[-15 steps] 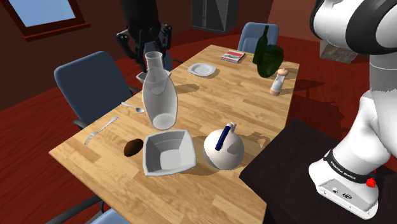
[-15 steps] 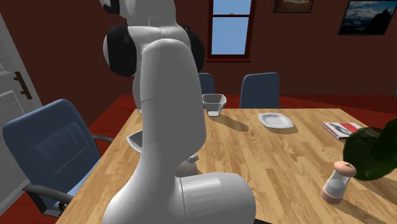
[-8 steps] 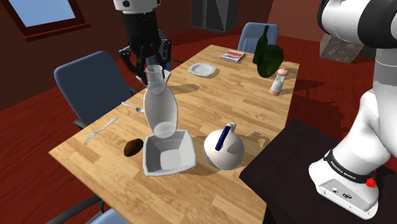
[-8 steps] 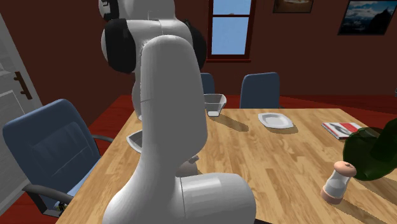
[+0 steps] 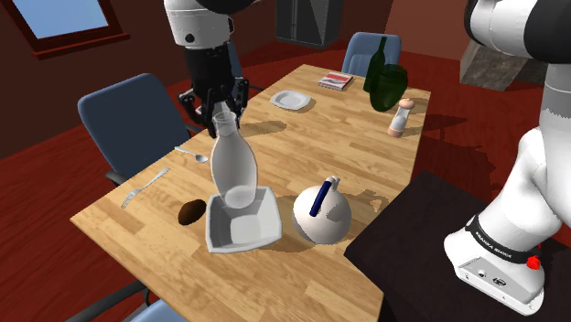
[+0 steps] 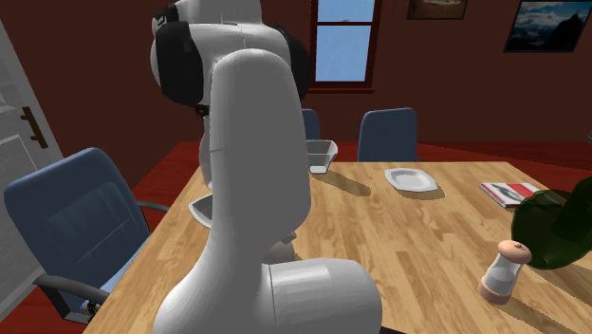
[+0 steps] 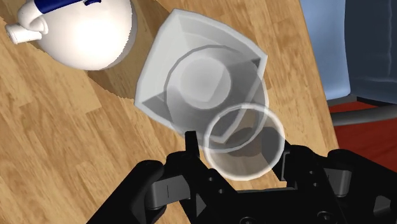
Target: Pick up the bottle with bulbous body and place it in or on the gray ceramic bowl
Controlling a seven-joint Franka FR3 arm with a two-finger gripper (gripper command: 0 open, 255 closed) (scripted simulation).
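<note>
Now: gripper (image 5: 220,110) is clamped on the neck of the clear glass bottle (image 5: 233,165), just under its flared mouth. In the wrist view both black fingers (image 7: 190,147) press the neck from either side. The grip is high, probably because the neck is the only part slim enough; the bulbous body looks too wide for the jaws. Bottle hangs close to upright, round base lowest, so it can go down base-first.

Bottle is directly over the pale grey square-cornered bowl (image 5: 261,227). Looking down through the glass in the wrist view, the base circle sits centred on the bowl's basin (image 7: 167,57). Cannot tell whether the base touches the bowl's floor. Judged step: final lowering, release not yet done.

Just beside the bowl, on the shoulder view's right of it, is a round white jug with a blue handle (image 5: 322,212). It is near enough that a sideways swing of the bottle could clip it. On the bowl's opposite side, just beside its rim, lies a small dark brown lump (image 5: 188,212).
</note>
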